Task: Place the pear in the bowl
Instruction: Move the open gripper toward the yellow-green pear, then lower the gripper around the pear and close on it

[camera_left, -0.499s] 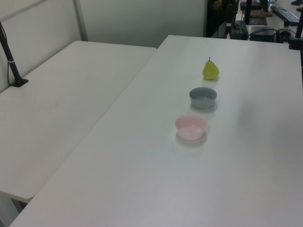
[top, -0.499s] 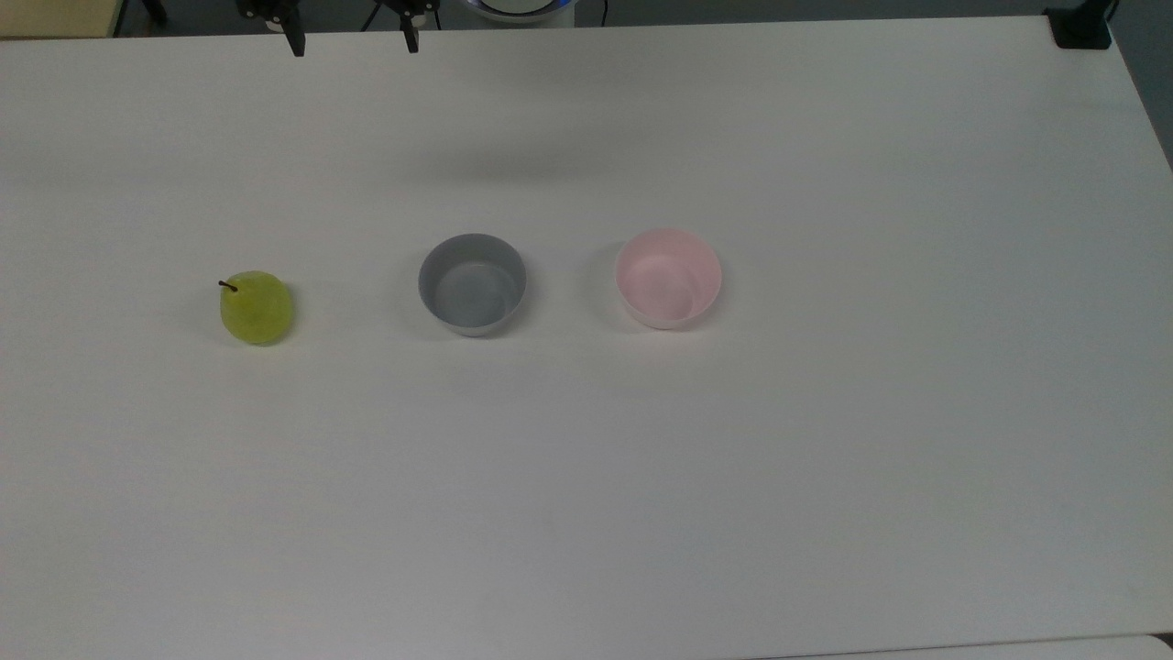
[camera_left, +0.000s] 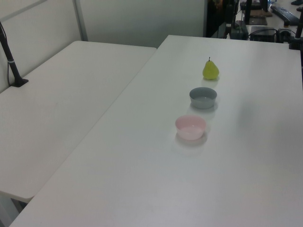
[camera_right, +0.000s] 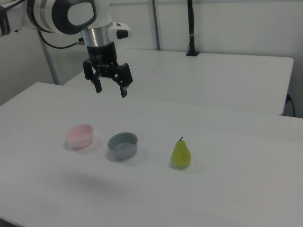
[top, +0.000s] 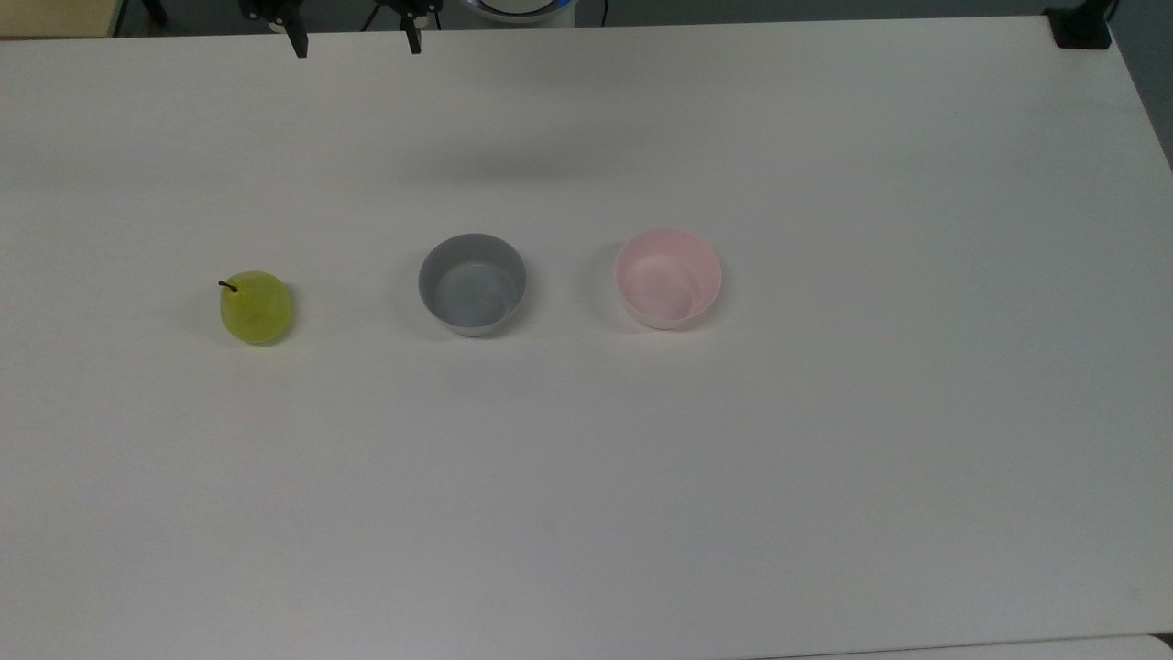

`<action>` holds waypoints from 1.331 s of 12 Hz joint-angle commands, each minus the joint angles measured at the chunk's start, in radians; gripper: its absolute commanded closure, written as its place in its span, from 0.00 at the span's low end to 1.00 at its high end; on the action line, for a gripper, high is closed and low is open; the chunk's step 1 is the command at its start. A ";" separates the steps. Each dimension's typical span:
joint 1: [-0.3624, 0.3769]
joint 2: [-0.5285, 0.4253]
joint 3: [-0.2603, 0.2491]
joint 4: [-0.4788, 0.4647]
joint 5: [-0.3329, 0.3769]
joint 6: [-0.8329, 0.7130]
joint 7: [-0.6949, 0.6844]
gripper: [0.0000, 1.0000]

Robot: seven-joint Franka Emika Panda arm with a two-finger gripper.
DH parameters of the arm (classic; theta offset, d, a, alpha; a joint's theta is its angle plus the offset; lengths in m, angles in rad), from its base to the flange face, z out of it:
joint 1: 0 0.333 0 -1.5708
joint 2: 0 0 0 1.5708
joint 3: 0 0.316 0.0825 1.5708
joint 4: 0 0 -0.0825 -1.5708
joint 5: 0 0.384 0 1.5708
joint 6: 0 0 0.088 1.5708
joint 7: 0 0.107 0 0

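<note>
- The pincer point(camera_right: 111, 89) hangs high in the air with its two fingers point(camera_right: 98, 86) spread apart and nothing between them; in the top view its tips point(top: 356, 43) poke in at the upper edge.
- Below it on the white bench point(camera_right: 227, 189) three things stand in a row, each well apart from the next — pink bowl, grey bowl, pear.
- The pink bowl point(camera_right: 79, 135) is at the right view's left end of the row, upright and with nothing in it.
- The grey bowl point(camera_right: 122, 144) stands in the middle, also with nothing in it.
- The pear point(camera_right: 181, 153) stands upright on the bench at the right view's right end — stem up, untouched by the pincer, not in either bowl.
- In the top view the pear point(top: 257, 307) is at the top view's left, the grey bowl point(top: 473, 283) in the middle, the pink bowl point(top: 668, 278) to the right.
</note>
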 commanded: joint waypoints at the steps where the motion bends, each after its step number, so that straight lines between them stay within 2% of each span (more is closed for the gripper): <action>1: 0.004 -0.018 0.000 -0.032 0.010 0.034 -0.007 0.00; 5: -0.010 -0.020 -0.002 -0.032 0.001 0.026 -0.065 0.00; 8: -0.053 -0.017 -0.002 -0.032 -0.004 0.026 -0.337 0.00; 9: -0.060 -0.006 -0.002 -0.029 -0.013 0.041 -0.373 0.00; 11: -0.076 0.040 -0.003 0.013 -0.045 0.095 -0.369 0.00; 14: -0.128 0.107 -0.025 0.019 -0.040 0.215 -0.360 0.00; 16: -0.140 0.152 -0.030 0.019 -0.045 0.264 -0.273 0.00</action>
